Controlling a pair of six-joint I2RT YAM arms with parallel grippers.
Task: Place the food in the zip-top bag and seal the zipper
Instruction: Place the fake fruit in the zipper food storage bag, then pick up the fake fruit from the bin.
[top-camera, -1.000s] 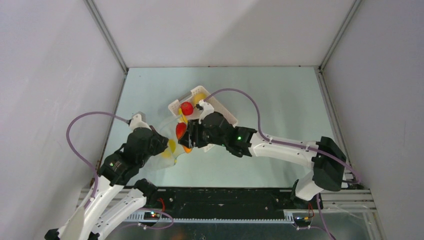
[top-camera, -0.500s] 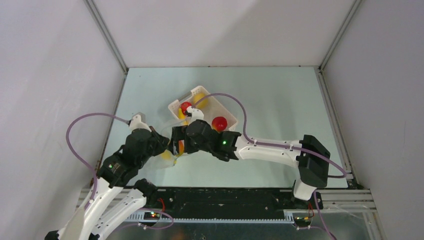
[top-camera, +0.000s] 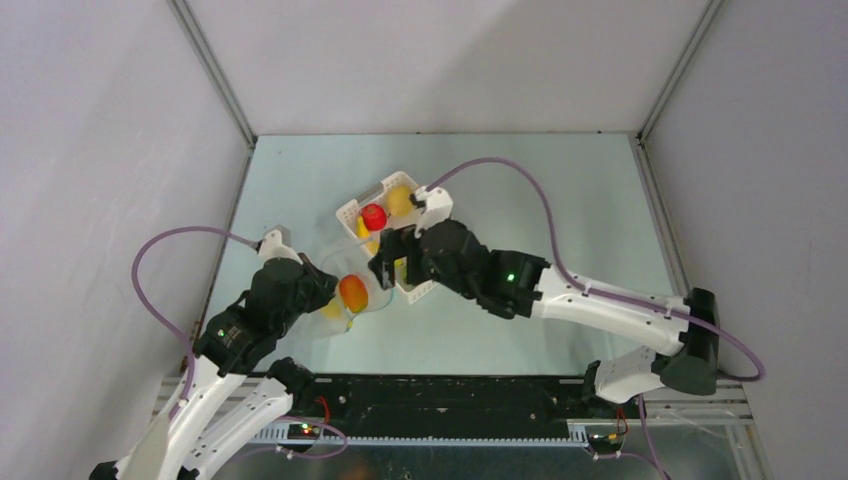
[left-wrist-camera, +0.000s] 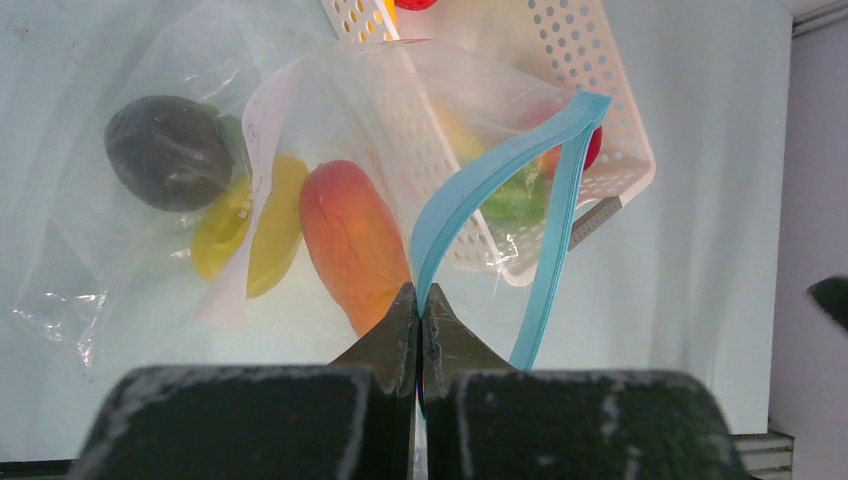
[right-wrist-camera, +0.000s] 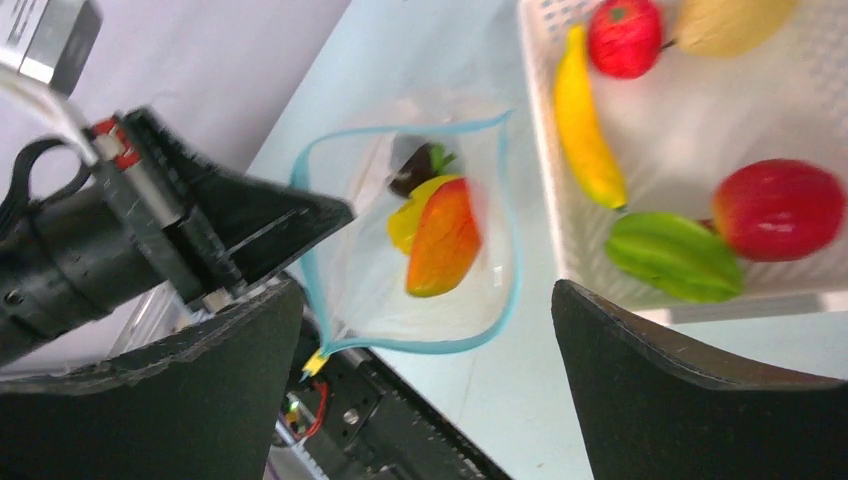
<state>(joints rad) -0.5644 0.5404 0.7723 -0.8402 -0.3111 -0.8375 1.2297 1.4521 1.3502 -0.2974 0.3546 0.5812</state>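
The clear zip-top bag (left-wrist-camera: 330, 110) lies with its mouth open, and my left gripper (left-wrist-camera: 420, 300) is shut on its blue zipper (left-wrist-camera: 480, 180). Inside the bag lie an orange-red mango (left-wrist-camera: 355, 240), a yellow piece (left-wrist-camera: 245, 225) and a dark piece (left-wrist-camera: 168, 152). The top view shows the mango (top-camera: 353, 292) beside my left gripper (top-camera: 328, 296). My right gripper (right-wrist-camera: 430, 380) is open and empty, raised between the bag's mouth and the basket; in the top view my right gripper (top-camera: 392, 265) hangs over the basket's near corner. More food sits in the basket: banana (right-wrist-camera: 585, 125), two red apples (right-wrist-camera: 625, 35) (right-wrist-camera: 778, 208), lemon (right-wrist-camera: 735, 20), green piece (right-wrist-camera: 672, 255).
The white slotted basket (top-camera: 440, 222) stands just behind and to the right of the bag, touching it. The enclosure's walls rise on the left, right and back. A black rail (top-camera: 450, 400) runs along the table's near edge.
My right gripper carried the mango into the bag's mouth, opened and let it go, then drew back toward the basket. The left gripper has kept its hold on the zipper.
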